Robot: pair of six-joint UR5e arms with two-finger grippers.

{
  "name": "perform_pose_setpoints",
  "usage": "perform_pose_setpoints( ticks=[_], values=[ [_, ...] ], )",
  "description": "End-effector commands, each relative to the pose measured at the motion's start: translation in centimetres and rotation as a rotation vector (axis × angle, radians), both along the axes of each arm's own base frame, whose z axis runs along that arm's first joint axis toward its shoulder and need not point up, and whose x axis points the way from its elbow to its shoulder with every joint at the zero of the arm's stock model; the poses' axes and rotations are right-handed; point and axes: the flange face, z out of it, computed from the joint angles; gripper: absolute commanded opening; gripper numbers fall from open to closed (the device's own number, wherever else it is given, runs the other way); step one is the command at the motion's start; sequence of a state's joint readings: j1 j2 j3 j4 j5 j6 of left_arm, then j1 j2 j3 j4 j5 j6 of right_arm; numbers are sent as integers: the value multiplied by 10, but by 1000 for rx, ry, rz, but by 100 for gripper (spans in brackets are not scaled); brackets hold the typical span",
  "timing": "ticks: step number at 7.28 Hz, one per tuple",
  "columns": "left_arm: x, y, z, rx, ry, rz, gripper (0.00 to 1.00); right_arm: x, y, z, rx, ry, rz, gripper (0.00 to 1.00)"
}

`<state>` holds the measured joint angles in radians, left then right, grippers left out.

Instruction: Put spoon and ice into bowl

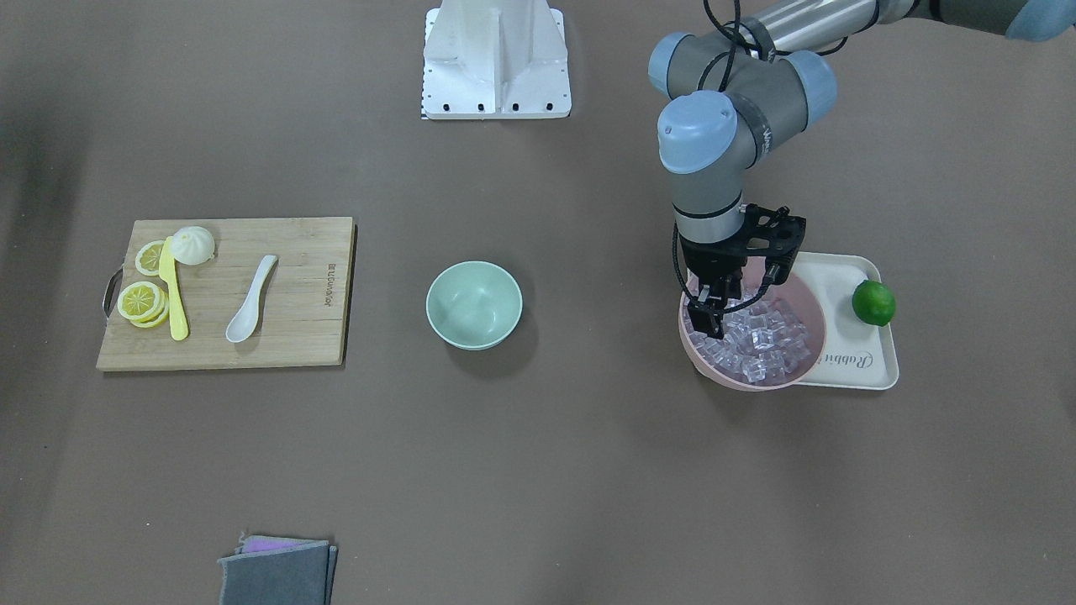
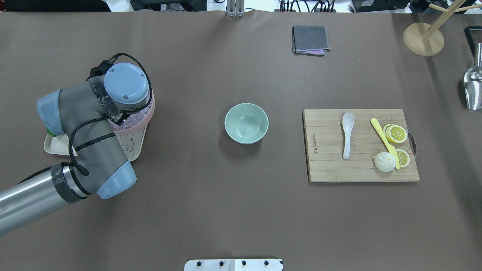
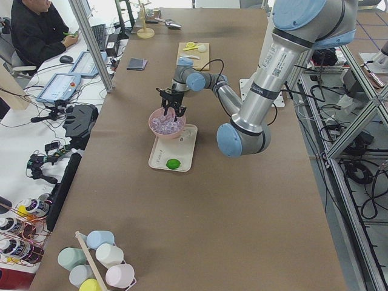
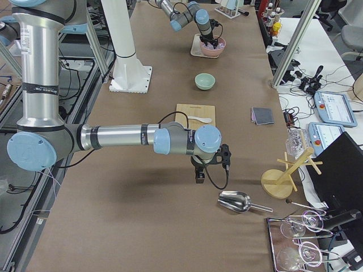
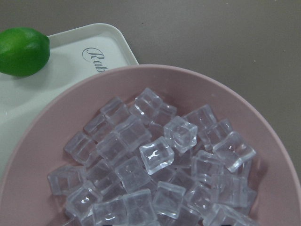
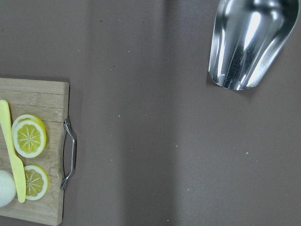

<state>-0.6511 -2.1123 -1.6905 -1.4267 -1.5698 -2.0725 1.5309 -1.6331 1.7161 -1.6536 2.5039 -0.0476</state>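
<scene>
Desk (image 2: 241, 210) bare around centre | one bowl (image 2: 246, 124) mid-desk, empty | one spoon (image 2: 347, 131) on cutting board (image 2: 327, 150), right | ice (image 5: 156, 155), dozens, in pink bowl (image 5: 42, 155), left | left gripper (image 1: 710, 323) over it, right gripper (image 4: 199, 173) far right: jaw spread unclear

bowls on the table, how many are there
2. A mint-green bowl sits empty near the middle of the table; a pink bowl full of ice stands on the white tray at the robot's left. None seems hidden.
</scene>
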Motion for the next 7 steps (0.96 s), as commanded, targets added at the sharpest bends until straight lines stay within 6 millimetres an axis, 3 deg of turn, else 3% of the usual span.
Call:
perform_pose_setpoints(
  ticks=[1, 2, 3, 4, 5, 6, 7],
  values=[
    [0, 1, 5, -1, -9, 5, 50, 0, 2, 4, -8, -1, 0, 100],
    [-1, 1, 6, 1, -12, 8, 46, 0, 2, 4, -8, -1, 0, 100],
    [-1, 1, 7, 0, -13, 10, 34, 0, 2, 3, -6, -1, 0, 100],
    [-2, 2, 7, -3, -17, 12, 8, 0, 2, 3, -8, -2, 0, 100],
    [-4, 2, 2, 8, -14, 22, 0, 0, 2, 3, -8, -4, 0, 100],
    [-16, 9, -16, 18, -8, 26, 0, 0, 2, 1, -2, -3, -1, 100],
    [-40, 19, -41, 45, -20, 67, 0, 0, -2, -4, 22, -5, -4, 100]
  ],
)
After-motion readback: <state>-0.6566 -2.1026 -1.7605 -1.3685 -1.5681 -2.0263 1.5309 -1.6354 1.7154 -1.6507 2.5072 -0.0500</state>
